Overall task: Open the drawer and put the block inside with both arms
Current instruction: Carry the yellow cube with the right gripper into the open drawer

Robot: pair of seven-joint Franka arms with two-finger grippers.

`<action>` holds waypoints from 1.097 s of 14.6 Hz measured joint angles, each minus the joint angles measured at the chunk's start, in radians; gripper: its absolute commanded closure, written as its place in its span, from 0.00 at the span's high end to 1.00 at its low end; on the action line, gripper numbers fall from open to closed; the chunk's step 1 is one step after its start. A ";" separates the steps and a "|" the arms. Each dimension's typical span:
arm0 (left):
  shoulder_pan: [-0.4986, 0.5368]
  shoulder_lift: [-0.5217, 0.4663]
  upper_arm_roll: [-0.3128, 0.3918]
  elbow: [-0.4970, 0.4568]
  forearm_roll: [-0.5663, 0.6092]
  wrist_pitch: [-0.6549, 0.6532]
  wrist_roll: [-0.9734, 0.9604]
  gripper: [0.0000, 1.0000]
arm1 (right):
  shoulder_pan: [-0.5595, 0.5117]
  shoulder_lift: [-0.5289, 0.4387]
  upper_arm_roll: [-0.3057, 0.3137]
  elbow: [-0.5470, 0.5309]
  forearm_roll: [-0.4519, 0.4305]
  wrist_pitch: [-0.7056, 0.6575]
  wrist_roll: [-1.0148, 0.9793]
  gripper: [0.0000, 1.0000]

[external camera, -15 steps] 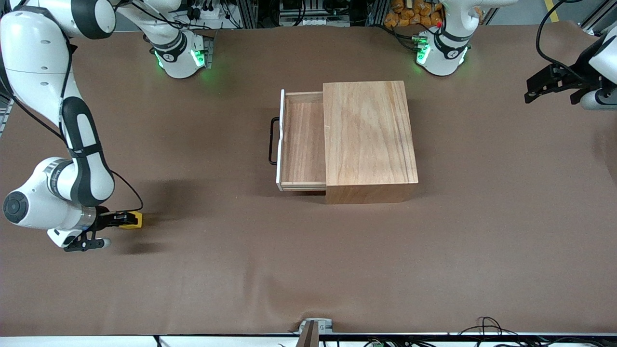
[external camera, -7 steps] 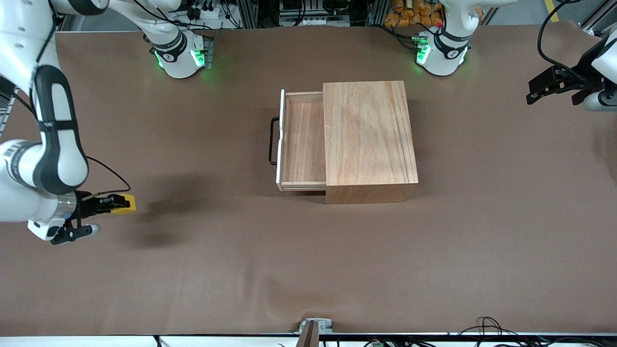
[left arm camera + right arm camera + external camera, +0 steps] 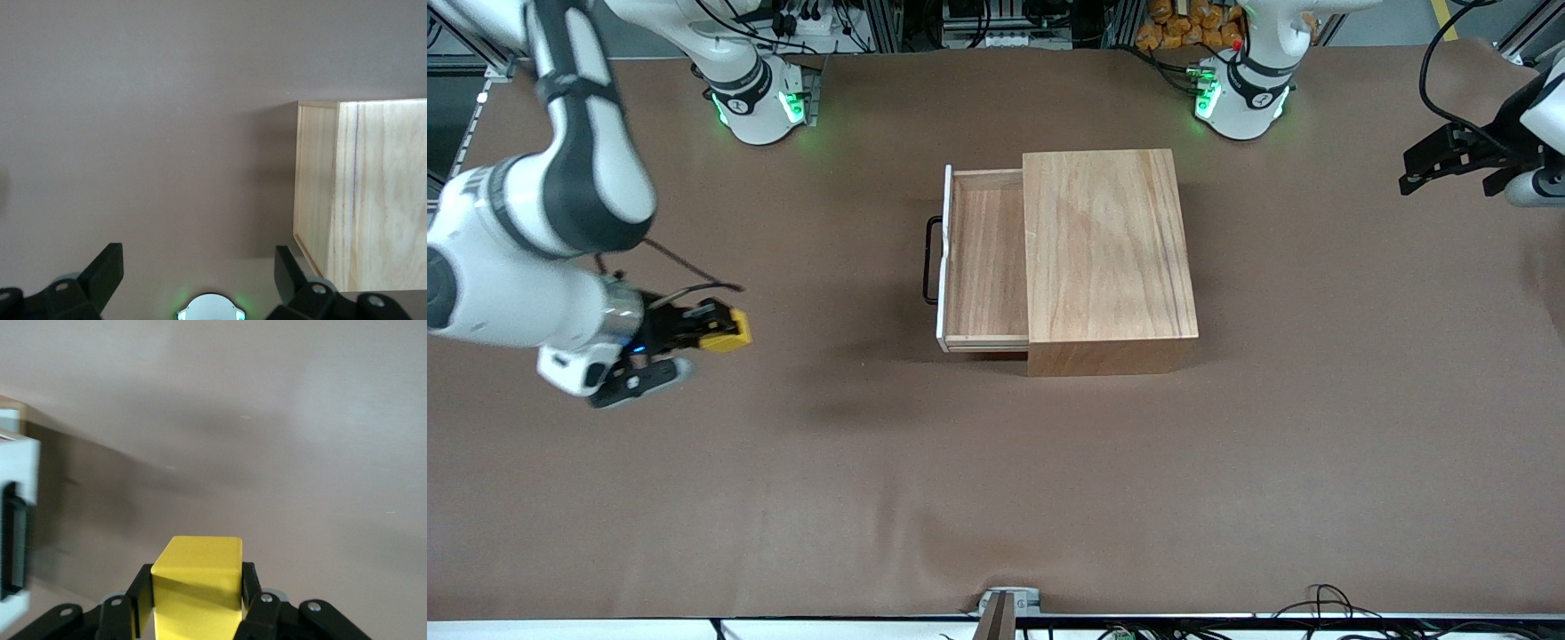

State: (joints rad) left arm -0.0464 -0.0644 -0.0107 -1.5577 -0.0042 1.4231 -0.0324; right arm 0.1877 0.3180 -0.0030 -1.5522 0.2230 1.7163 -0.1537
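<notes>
The wooden box (image 3: 1107, 258) stands mid-table with its drawer (image 3: 985, 260) pulled out toward the right arm's end, black wire handle (image 3: 930, 260) outward. The drawer holds nothing. My right gripper (image 3: 716, 331) is shut on the yellow block (image 3: 727, 330) and holds it above the table at the right arm's end, apart from the drawer. In the right wrist view the block (image 3: 197, 577) sits between the fingers and the drawer's white front (image 3: 15, 513) shows at the edge. My left gripper (image 3: 1409, 173) is open, raised at the left arm's end; its wrist view shows the box (image 3: 363, 193).
The brown table mat (image 3: 996, 480) is bare around the box. The green-lit arm bases (image 3: 760, 102) (image 3: 1240, 98) stand along the table edge farthest from the front camera. Cables lie at the nearest edge.
My right gripper has lifted the yellow block off the table and carried it up and toward the drawer. The left arm has barely moved.
</notes>
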 measured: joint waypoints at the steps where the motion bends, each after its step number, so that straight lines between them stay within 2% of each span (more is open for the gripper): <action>1: 0.000 0.003 0.000 0.003 0.000 0.001 0.000 1.00 | 0.053 -0.011 0.002 0.001 0.000 0.001 0.073 0.00; 9: 0.001 0.011 0.000 0.008 0.000 0.001 0.001 1.00 | 0.367 -0.016 0.002 0.005 0.000 0.119 0.612 0.00; 16: 0.001 0.047 0.000 0.041 0.000 0.006 0.001 1.00 | 0.509 0.024 0.000 -0.003 -0.002 0.229 0.827 0.00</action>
State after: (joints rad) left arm -0.0449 -0.0179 -0.0110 -1.5163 -0.0042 1.4291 -0.0318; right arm 0.6972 0.3421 -0.0030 -1.5553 0.2212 1.9455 0.6734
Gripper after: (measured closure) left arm 0.000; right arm 0.441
